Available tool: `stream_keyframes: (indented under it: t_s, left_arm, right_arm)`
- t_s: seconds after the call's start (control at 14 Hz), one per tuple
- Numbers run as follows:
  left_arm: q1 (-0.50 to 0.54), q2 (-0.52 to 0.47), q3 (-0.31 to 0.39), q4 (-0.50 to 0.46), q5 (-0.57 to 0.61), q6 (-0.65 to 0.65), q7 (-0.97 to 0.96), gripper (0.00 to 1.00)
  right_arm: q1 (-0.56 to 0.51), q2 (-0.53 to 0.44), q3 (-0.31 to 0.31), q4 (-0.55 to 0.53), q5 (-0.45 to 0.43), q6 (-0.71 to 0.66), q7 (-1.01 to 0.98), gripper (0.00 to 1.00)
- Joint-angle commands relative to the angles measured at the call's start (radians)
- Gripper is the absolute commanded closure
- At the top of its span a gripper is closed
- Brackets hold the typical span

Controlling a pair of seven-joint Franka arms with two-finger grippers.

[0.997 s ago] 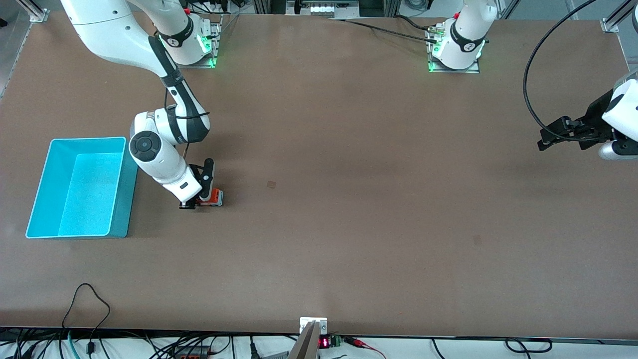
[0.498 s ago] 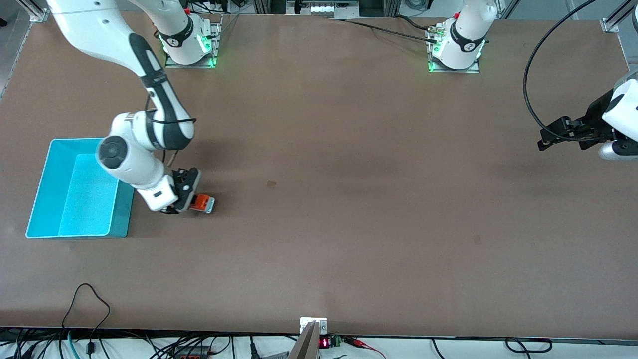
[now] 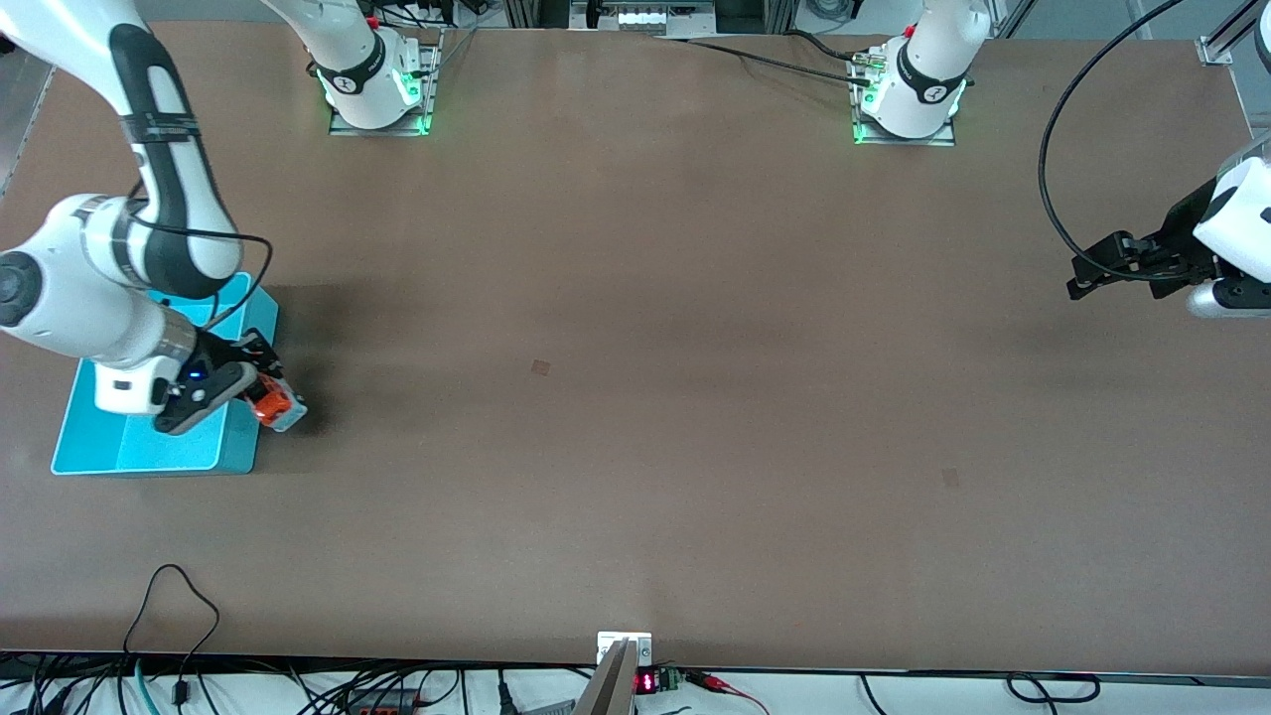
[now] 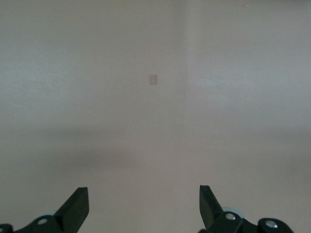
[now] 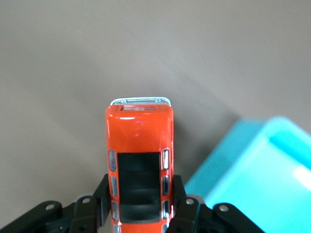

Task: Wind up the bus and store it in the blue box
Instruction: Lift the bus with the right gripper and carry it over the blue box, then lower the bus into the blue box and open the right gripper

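Observation:
The small orange-red bus (image 3: 275, 404) (image 5: 140, 165) with a dark roof and silver front is clamped by its sides in my right gripper (image 3: 256, 389) (image 5: 141, 201), which is shut on it. Gripper and bus hang over the table at the edge of the blue box (image 3: 127, 449), beside the box wall that faces the table's middle. The right arm covers much of the box. A corner of the box (image 5: 257, 179) shows beside the bus in the right wrist view. My left gripper (image 3: 1087, 278) (image 4: 144, 206) waits open and holds nothing, above the table at the left arm's end.
A small dark square mark (image 3: 540, 367) (image 4: 153, 79) lies on the brown table near its middle. Cables (image 3: 174, 606) trail at the table's edge nearest the front camera. A black cable (image 3: 1053, 189) loops by the left arm.
My right arm has carried the bus from the table's open part toward the blue box, now at its edge. The left arm has not moved.

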Motion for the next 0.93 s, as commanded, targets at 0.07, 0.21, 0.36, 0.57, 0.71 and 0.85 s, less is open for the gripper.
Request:
stream_keyframes:
  t_s: [0.07, 0.21, 0.36, 0.57, 0.71, 0.85]
  left_arm:
    - [-0.002, -0.014, 0.0, -0.002, 0.02, -0.009, 0.003, 0.0]
    - [-0.003, -0.014, 0.0, -0.002, 0.02, -0.009, 0.003, 0.0]
    - [-0.002, -0.014, 0.0, -0.002, 0.02, -0.009, 0.003, 0.0]
    - [0.0, -0.014, 0.0, -0.002, 0.02, -0.006, 0.003, 0.0]
    - [0.0, -0.014, 0.0, -0.002, 0.021, -0.006, 0.003, 0.0]
    - [-0.002, -0.014, 0.0, -0.002, 0.021, -0.006, 0.003, 0.0]
  right_arm:
    - [-0.032, -0.003, -0.057, 0.109, 0.013, -0.174, 0.158, 1.0]
    - [-0.034, 0.003, -0.092, 0.132, 0.011, -0.201, 0.17, 1.0]
    - [-0.043, 0.012, -0.129, 0.133, 0.016, -0.201, 0.253, 1.0]
    - [-0.052, 0.061, -0.135, 0.155, 0.001, -0.192, 0.356, 1.0]
    - [-0.052, 0.1, -0.14, 0.161, -0.067, -0.164, 0.417, 1.0]
    - [-0.066, 0.15, -0.141, 0.179, -0.072, -0.142, 0.436, 1.0]
